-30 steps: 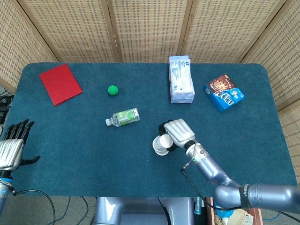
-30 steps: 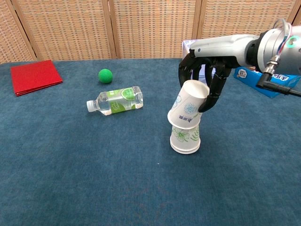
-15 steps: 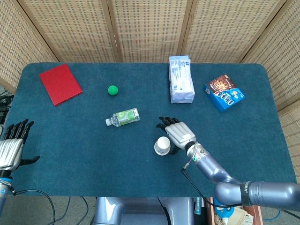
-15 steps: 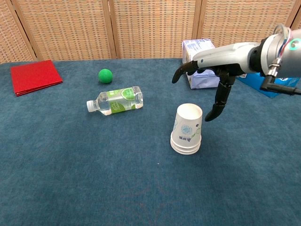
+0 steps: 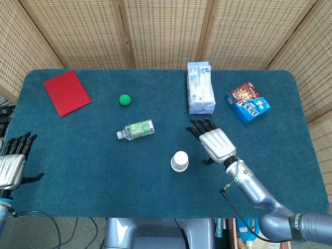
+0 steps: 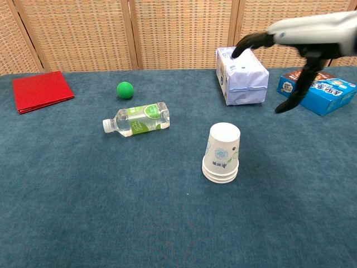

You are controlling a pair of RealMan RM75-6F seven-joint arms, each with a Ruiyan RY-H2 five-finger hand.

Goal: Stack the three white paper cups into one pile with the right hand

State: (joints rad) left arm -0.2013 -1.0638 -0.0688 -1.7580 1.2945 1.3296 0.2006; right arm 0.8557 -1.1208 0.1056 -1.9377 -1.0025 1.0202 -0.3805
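Fingers of the right hand spread apart and empty, raised above the tabletop, beside but clear of the cups. The three white paper cups stand nested upside down in one pile, near a lying water bottle. Left hand open-fingered, holding nothing, at the tabletop's left edge.

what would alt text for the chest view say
A pile of nested white paper cups stands upside down on a blue table, with the right hand raised clear of it, fingers spread. Behind lie a water bottle, green ball, red cloth, white packet and blue box.
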